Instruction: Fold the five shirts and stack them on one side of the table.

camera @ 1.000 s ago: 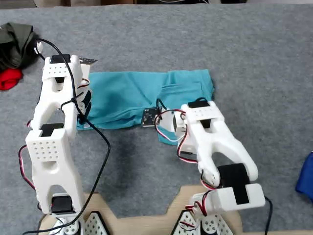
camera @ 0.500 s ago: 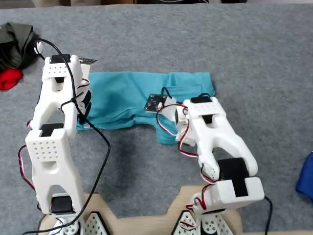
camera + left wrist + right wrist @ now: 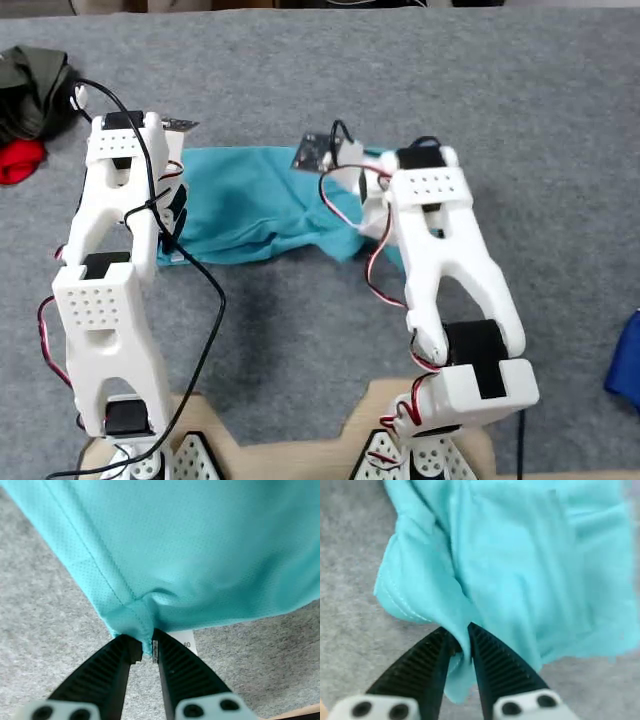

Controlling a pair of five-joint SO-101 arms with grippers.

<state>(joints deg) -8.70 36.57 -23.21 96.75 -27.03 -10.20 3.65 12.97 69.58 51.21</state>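
A teal shirt (image 3: 245, 200) lies spread across the grey table, its right part bunched and pulled up. In the left wrist view my left gripper (image 3: 146, 647) is shut on the teal shirt's (image 3: 200, 555) seamed corner, beside a white tag (image 3: 184, 640). It sits at the shirt's left end near the table surface. My right gripper (image 3: 462, 641) is shut on a fold of the teal shirt (image 3: 520, 570), which hangs in loose layers over the table. The right arm (image 3: 440, 230) stands over the shirt's right half.
A dark olive shirt (image 3: 30, 85) and a red shirt (image 3: 20, 160) are piled at the far left edge. A blue cloth (image 3: 626, 362) pokes in at the right edge. The arms' wooden base (image 3: 290, 450) lines the near edge. Bare grey table lies at the far right.
My right arm has swung away from the near edge toward the far side, carrying the shirt's near right part over the rest. The left arm has kept still.
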